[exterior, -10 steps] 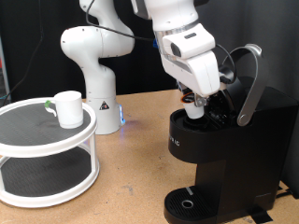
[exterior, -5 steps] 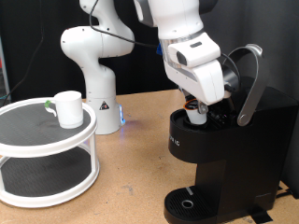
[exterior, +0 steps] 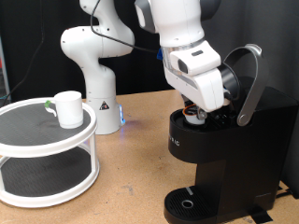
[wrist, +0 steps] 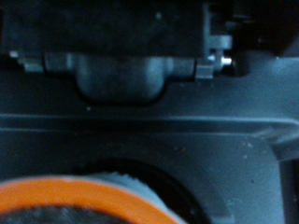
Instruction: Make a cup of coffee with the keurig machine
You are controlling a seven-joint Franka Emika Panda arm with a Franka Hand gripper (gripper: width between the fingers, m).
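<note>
Gripper (exterior: 198,114) lowered into the open pod bay at the top of the keurig machine (exterior: 220,159); fingers about half open there, holding a white orange-rimmed coffee pod. Arm white, glossy, bent steeply down from the exterior view's top. Machine boxy, matt black plastic, grey curved lid handle (exterior: 250,82) raised, round drip tray (exterior: 190,202) at its base. Wrist view dim and blurred: dark moulded plastic (wrist: 140,65), plus an orange-rimmed round shape (wrist: 79,203) at the frame edge. Cup (exterior: 68,108), white with a curled handle, upright on the top tier of a round white two-tier stand (exterior: 47,154) on the wooden bench (exterior: 131,177), well apart from the machine.
</note>
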